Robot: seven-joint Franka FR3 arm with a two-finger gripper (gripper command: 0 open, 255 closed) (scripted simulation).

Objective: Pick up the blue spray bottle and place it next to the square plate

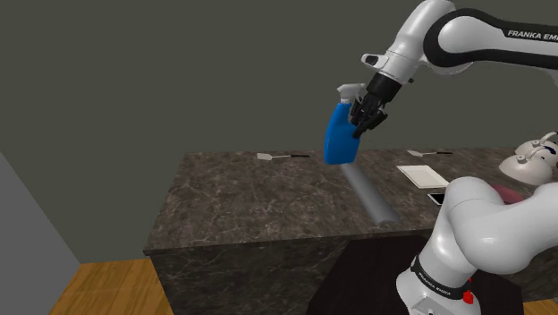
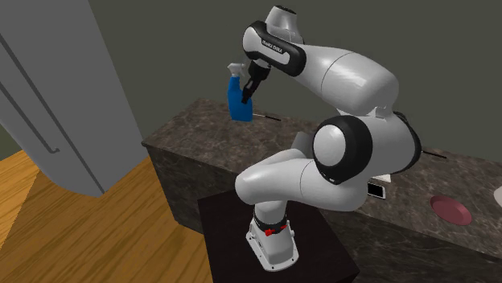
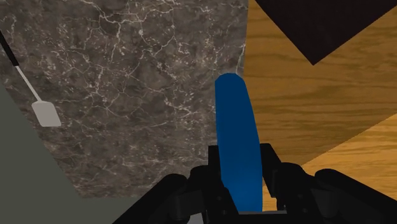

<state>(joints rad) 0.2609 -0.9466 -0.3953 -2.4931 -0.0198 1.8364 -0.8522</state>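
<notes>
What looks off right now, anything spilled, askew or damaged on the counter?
Nothing spilled or damaged. The blue spray bottle is off the counter, clasped near its top by the gripper and leaning a little rather than upright. The white square plate lies flat.

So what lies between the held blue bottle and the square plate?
In the shoulder view, a long grey strip lies on the dark counter between the blue bottle and the white plate; otherwise bare.

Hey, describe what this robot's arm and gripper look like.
The arm has glossy white, rounded links and dark joints, one bearing white Franka lettering. A black ring with a red mark circles its base. The gripper is all black, two-fingered.
</notes>
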